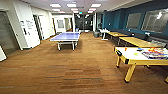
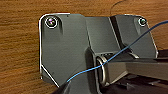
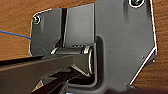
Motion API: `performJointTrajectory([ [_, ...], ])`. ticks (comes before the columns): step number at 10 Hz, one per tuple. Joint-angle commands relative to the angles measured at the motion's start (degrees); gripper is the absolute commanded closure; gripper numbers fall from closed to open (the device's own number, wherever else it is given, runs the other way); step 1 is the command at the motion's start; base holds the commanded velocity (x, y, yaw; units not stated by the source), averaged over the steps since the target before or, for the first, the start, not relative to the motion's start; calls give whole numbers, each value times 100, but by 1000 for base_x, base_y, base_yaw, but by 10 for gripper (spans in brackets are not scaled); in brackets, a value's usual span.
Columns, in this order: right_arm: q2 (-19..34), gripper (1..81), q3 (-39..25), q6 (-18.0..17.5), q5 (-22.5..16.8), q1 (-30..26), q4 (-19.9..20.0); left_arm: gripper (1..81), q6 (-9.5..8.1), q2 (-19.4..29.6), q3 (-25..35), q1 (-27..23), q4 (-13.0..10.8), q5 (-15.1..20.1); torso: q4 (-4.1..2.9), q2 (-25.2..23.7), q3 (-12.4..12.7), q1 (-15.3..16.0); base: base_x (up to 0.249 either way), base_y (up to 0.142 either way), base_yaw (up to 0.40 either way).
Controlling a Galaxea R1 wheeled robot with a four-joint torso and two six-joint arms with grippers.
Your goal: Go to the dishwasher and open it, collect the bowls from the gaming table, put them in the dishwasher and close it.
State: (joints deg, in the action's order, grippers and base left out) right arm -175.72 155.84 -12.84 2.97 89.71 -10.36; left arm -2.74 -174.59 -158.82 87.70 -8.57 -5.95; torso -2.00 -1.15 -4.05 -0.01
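The gaming table [image 1: 130, 57], white-topped with a yellow edge and yellow legs, stands at the right of the head view on the brown floor. On its top sit a small blue bowl [image 1: 140, 49] and a small yellow-green bowl [image 1: 135, 53], both blurred, beside a pile of colourful items [image 1: 156, 53]. The dishwasher is out of view. In both wrist views the robot's own dark plate hangs above the brown floor, crossed by a thin blue cable [image 2: 120, 52].
A blue table-tennis table [image 1: 66, 37] stands ahead at mid-room. Plain yellow-wood tables [image 1: 136, 41] line the teal right wall. White walls and doors [image 1: 27, 27] run along the left. A corridor [image 1: 82, 22] opens at the back. Wide brown floor lies between.
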Motion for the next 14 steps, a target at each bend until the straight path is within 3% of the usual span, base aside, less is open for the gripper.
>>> performJointTrajectory([
  [1,8,10,-11,36,-307,-247,-54,10,55,-6,-9,-240,-13,270,0,0,0,1,191,0,0],
  [14,-36,10,-46,44,-306,-247,-54,10,55,-85,-1,-240,-31,270,0,2,0,1,191,0,0],
])
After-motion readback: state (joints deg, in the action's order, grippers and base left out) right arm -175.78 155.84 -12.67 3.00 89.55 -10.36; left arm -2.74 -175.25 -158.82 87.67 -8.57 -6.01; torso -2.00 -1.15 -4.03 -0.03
